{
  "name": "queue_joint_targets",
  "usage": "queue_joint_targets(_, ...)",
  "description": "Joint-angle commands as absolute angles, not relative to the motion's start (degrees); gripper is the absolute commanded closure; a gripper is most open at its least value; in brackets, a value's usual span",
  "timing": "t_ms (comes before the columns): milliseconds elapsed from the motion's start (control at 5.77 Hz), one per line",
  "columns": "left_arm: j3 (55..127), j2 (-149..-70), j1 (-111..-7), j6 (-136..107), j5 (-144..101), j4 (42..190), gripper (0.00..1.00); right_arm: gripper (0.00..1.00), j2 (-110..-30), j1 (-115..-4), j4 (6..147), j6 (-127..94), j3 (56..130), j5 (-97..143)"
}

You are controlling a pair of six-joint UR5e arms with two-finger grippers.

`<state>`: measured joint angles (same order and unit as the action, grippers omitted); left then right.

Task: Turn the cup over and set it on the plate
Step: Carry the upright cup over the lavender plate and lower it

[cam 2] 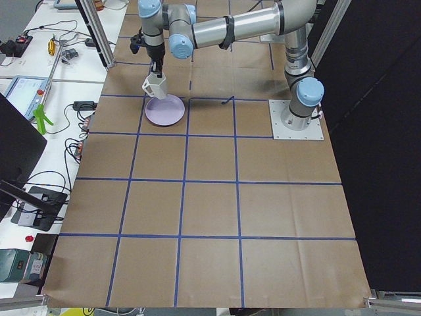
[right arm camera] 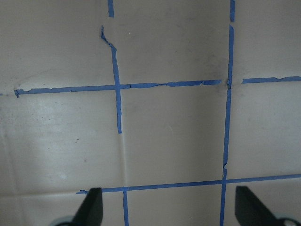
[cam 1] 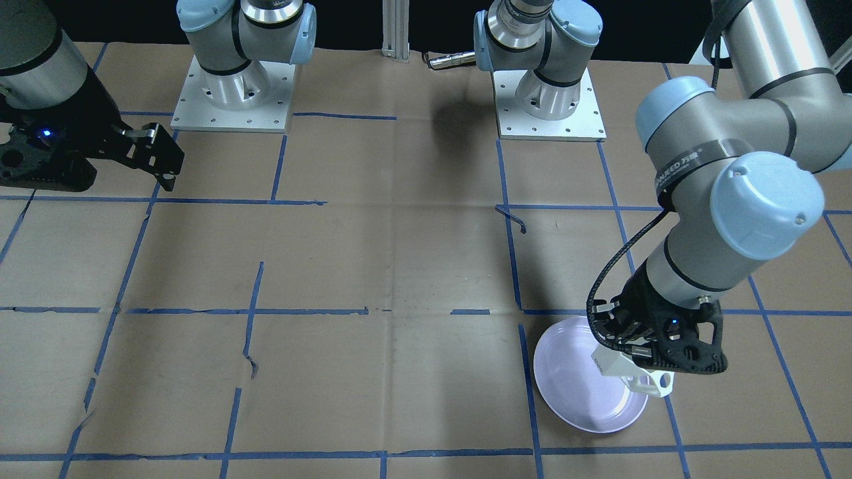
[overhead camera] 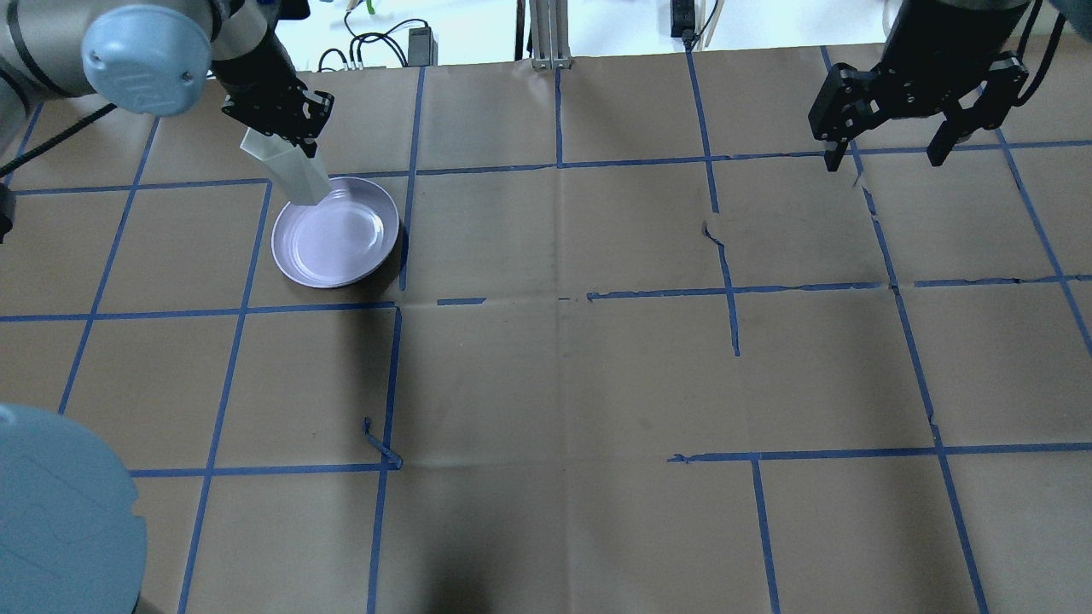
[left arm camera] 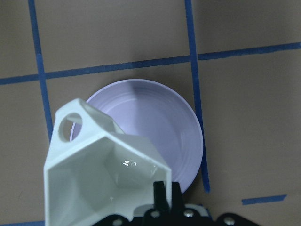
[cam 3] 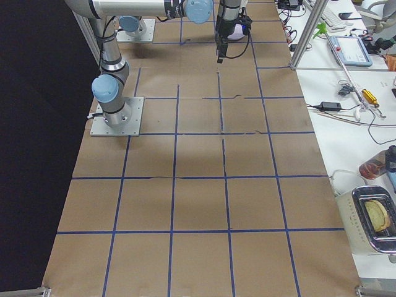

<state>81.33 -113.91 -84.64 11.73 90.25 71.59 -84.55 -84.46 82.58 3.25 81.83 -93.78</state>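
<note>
My left gripper (overhead camera: 281,145) is shut on the rim of the white faceted cup (overhead camera: 288,173). It holds the cup upright in the air over the far edge of the pale lavender plate (overhead camera: 341,243). In the left wrist view the cup's open mouth (left arm camera: 101,181) faces the camera, its handle (left arm camera: 70,127) points away, and the plate (left arm camera: 164,122) lies below. In the front-facing view the cup (cam 1: 632,371) hangs over the plate (cam 1: 572,392). My right gripper (overhead camera: 887,158) is open and empty, high over the far right of the table.
Brown paper with a blue tape grid (overhead camera: 554,298) covers the table. The two arm bases (cam 1: 233,93) (cam 1: 549,96) stand at the robot's side. A loose tape curl (overhead camera: 380,443) lies on the paper.
</note>
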Motion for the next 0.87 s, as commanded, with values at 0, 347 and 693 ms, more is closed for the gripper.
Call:
queue_joint_targets(0,85.6,-117.5,-85.0,11.8,90.4,65.3,1.0,0.0,-84.6,-84.5,82.6,3.3,81.8,-93.8)
queue_joint_targets(347,85.6,-120.1,-85.5,11.9,91.0,65.0,1.0,0.0,-84.6,-84.5,82.5,3.3,81.8,-93.8)
queue_joint_targets(693,85.5,-120.1,-86.0,11.9,93.8,64.8,0.18,0.0,-84.6,-84.5,82.6,3.3,81.8,-93.8)
